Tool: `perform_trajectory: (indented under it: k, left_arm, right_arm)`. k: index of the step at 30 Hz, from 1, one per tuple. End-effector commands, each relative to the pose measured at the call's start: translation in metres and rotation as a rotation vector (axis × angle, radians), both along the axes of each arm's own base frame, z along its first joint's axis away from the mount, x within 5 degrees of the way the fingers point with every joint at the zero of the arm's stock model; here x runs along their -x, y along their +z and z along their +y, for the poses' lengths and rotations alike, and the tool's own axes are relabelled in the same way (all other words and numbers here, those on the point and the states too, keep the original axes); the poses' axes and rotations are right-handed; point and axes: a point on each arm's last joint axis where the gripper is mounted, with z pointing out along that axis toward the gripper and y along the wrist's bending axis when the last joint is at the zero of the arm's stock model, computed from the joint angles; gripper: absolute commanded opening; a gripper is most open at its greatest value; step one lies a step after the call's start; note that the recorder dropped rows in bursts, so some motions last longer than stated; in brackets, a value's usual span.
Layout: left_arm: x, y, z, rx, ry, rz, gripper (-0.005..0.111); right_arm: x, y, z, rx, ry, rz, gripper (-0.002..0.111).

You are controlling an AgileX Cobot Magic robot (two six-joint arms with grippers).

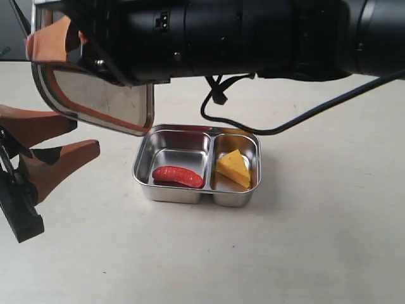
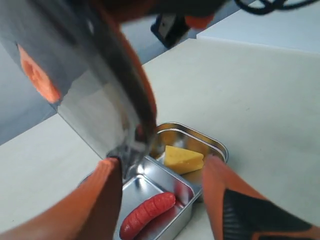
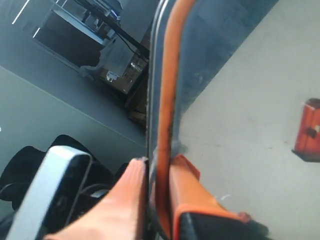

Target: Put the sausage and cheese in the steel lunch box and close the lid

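The steel lunch box sits open in the middle of the table. The red sausage lies in its left compartment and the yellow cheese in its right one. The smoky lid hangs tilted in the air, up and to the left of the box. My right gripper, reaching across from the right, is shut on the lid's rim; in the right wrist view its fingers pinch the lid's edge. My left gripper stands open left of the box, holding nothing. In the left wrist view it frames the sausage and cheese.
The right arm's black body spans the top of the exterior view, and its cable loops down to just behind the box. Pale bare table lies in front of and to the right of the box.
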Motion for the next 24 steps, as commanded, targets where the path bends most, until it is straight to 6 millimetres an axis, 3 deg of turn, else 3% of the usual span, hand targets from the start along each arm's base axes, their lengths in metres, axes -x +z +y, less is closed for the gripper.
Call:
perform_trajectory:
  k: [1,4,7,10,13,18,24]
  left_arm:
    - [-0.004,0.008,0.001,0.006,0.027,-0.008,0.048]
    - [-0.005,0.008,0.002,0.022,0.045,0.01,0.041]
    - [-0.005,0.008,0.002,0.022,0.05,0.012,0.016]
    - [-0.006,0.007,0.003,0.02,0.053,0.013,0.0]
    - [-0.007,0.007,0.005,0.007,0.08,0.015,0.0]
    - [-0.016,0.001,0.021,-0.07,0.272,0.041,0.0]
    - [-0.023,0.012,0.031,-0.11,0.392,0.016,0.0]
  right_arm:
    - [0.001,-0.009,0.009,0.005,0.02,0.058,-0.001]
    - [0.007,-0.012,0.015,0.01,0.041,0.071,-0.001]
    - [0.024,-0.011,0.025,-0.002,0.12,0.086,-0.001]
    - [0.033,-0.009,0.027,-0.019,0.18,0.111,-0.001]
    - [0.034,-0.008,0.027,-0.026,0.2,0.117,-0.001]
    - [0.034,-0.008,0.027,-0.026,0.199,0.115,-0.001]
    - [0.035,-0.011,0.026,0.008,0.215,0.085,-0.001]
